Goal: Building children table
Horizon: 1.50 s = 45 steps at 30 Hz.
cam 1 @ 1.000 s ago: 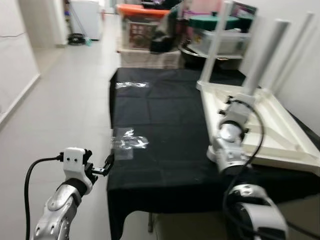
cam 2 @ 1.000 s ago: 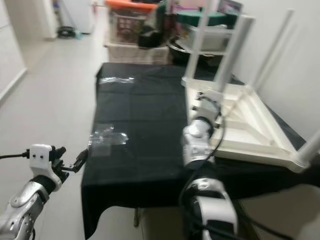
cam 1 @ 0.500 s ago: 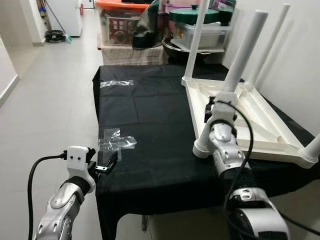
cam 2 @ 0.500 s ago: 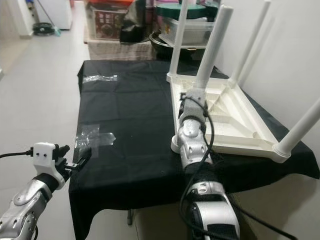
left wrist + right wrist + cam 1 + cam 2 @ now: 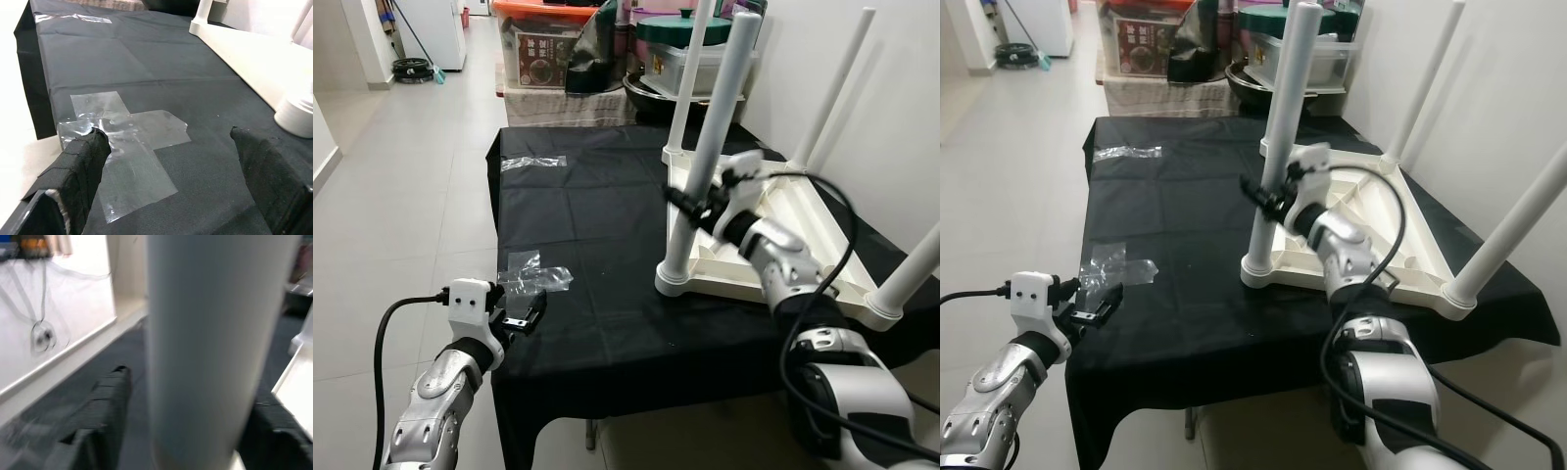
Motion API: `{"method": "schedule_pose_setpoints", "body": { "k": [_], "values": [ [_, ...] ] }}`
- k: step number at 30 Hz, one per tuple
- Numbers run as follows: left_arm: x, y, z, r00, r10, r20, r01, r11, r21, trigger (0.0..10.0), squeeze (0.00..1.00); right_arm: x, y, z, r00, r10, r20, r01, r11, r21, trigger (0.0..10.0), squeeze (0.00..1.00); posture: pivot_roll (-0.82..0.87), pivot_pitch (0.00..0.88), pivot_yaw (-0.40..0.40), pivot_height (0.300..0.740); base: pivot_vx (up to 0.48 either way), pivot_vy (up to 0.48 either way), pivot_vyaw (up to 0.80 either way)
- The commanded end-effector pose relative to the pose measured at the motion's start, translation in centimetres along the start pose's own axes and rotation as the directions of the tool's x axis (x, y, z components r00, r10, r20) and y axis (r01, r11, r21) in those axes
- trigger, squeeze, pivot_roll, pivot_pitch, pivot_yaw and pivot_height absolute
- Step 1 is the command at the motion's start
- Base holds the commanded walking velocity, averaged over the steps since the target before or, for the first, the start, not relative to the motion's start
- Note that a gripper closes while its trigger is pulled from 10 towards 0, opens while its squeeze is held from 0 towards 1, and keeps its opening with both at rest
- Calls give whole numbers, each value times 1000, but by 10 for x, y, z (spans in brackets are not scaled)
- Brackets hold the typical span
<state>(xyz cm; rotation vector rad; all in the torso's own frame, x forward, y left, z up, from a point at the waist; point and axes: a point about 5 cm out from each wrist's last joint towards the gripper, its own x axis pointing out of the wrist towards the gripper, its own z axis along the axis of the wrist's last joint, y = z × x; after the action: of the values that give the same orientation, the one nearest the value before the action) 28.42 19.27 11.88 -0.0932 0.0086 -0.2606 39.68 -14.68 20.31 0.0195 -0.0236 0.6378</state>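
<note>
A white children's table [image 5: 808, 250] lies upside down on a bench draped in black cloth [image 5: 597, 225], with its white legs pointing up. My right gripper [image 5: 688, 208] is at the near left leg [image 5: 713, 127], about halfway up. In the right wrist view that leg [image 5: 210, 347] stands between the two black fingers [image 5: 105, 401], with a small gap on one side, so the gripper is open around it. My left gripper [image 5: 530, 313] hovers open at the bench's near left edge, just before a patch of clear tape [image 5: 127, 132], holding nothing.
A second strip of clear tape [image 5: 533, 162] lies at the cloth's far left. Storage bins [image 5: 553, 49] and a pot with a green lid [image 5: 690, 31] stand behind the bench. A white wall [image 5: 891, 88] runs close along the right. Tiled floor [image 5: 401, 186] lies open on the left.
The camera has shifted and sharpened. My right gripper, already at the near left leg, turned around it, and its fingers now straddle that leg. The left gripper stayed by the bench edge.
</note>
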Motion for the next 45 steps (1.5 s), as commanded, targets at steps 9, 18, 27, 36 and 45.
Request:
{"method": "schedule_pose_setpoints", "body": {
  "k": [9,18,27,36,45],
  "values": [
    [-5,-1,-6,1000,5,-15,-5,1000,4,10000,0,11,19,-28,996,18,-84,-18,1000,10,0,0,65,0,-111,740,0,0,0],
    [-6,-3,-8,1000,0,-23,0,1000,-1,10000,0,-43,-30,-69,495,-839,-225,838,530,-131,0,0,52,0,-101,740,0,0,0],
    [-5,-2,-7,1000,-7,-29,7,1000,2,10000,0,-42,6,-69,545,-824,-155,824,561,-83,10000,1000,37,0,-86,740,0,0,0],
    [-4,-1,-7,1000,-7,-26,7,1000,5,10000,0,-10,-14,-23,837,-547,-12,546,837,-18,10000,0,51,0,-94,740,0,0,0],
    [-4,0,-5,1000,-3,-22,3,1000,9,10000,0,-10,-17,-22,947,-316,-49,314,948,-50,10000,0,67,0,-98,740,0,0,0]
  ]
}}
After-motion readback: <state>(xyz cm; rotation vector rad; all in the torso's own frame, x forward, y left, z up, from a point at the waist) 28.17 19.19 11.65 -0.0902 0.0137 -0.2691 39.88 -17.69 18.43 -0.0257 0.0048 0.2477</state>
